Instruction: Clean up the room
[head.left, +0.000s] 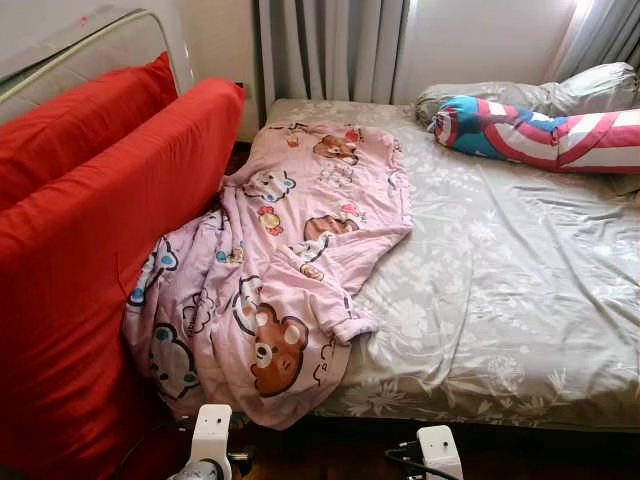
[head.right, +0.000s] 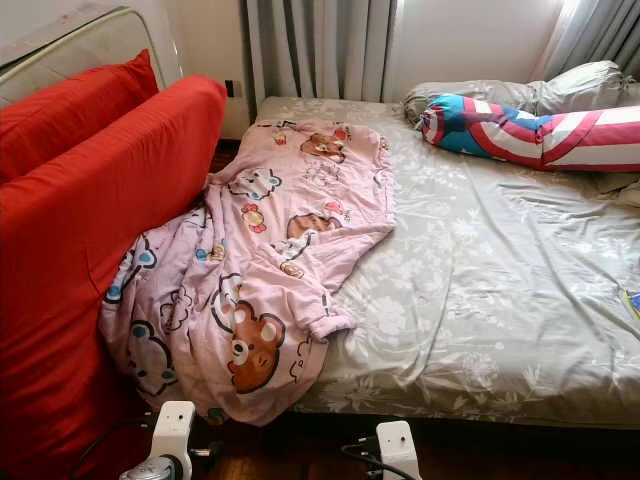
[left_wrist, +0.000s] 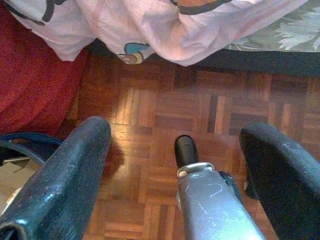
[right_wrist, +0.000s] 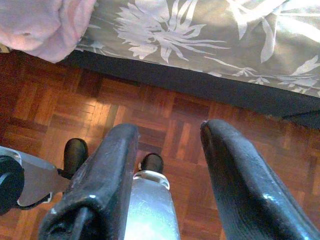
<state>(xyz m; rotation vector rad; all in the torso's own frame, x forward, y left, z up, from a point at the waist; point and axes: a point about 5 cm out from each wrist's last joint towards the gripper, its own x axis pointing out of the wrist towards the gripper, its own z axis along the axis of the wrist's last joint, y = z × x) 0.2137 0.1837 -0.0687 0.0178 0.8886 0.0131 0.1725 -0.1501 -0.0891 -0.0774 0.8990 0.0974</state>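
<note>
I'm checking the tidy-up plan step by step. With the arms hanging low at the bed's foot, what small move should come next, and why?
Probably raise the left hand toward the pink blanket. It lies rumpled, spilling off the corner of the bed against the red cushion. Both hands hang open above the parquet floor, holding nothing; the right hand is beside the left.
</note>
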